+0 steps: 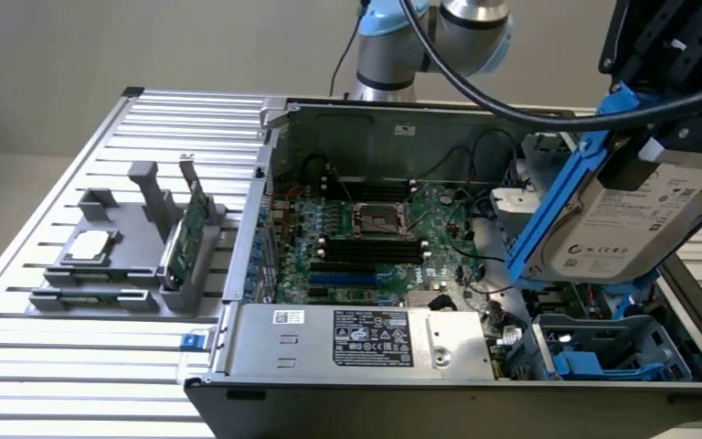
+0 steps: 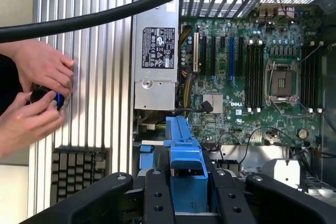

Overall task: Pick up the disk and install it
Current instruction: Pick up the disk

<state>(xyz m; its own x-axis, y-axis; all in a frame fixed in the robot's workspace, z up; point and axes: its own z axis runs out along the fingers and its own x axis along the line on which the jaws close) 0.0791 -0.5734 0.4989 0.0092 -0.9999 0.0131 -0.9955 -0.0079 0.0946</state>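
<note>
Robot hand (image 2: 186, 184) clamped on disk (image 1: 625, 229), long axis tilted near upright

**Silver arm, blue caps, black claw**

The arm (image 1: 386, 73) is a silver-grey tube with pale blue joint caps. A thick, smooth black cable (image 2: 105, 18) runs off it. The claw (image 2: 188, 184) is matt black, built of broad rounded links with small round screw holes and shiny bolt heads at the pivots.

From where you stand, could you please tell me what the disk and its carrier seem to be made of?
The disk: apparently metal, dull silver casing with a white paper-like label. The carrier: probably moulded plastic, uniform bright blue, slightly glossy.
</note>
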